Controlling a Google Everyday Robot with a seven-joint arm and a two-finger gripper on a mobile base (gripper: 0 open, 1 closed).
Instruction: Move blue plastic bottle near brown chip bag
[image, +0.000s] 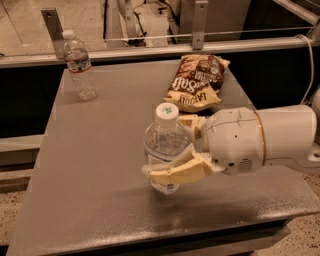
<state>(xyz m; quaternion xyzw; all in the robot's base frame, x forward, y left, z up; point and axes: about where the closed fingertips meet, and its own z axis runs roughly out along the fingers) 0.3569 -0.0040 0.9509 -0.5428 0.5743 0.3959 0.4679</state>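
Over the grey counter (95, 170) my gripper (172, 152) has its jaws closed round the waist of the stout clear plastic bottle with pale blue label (164, 142), which I judge light, slick and crushable, near the dark brown glossy chip bag (196, 82).

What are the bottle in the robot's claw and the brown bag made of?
The blue plastic bottle, gripped by the gripper over the middle of the table, looks like thin clear plastic: see-through walls, opaque white cap. The brown chip bag seems glossy film, possibly foil-lined: crinkled, catching light.
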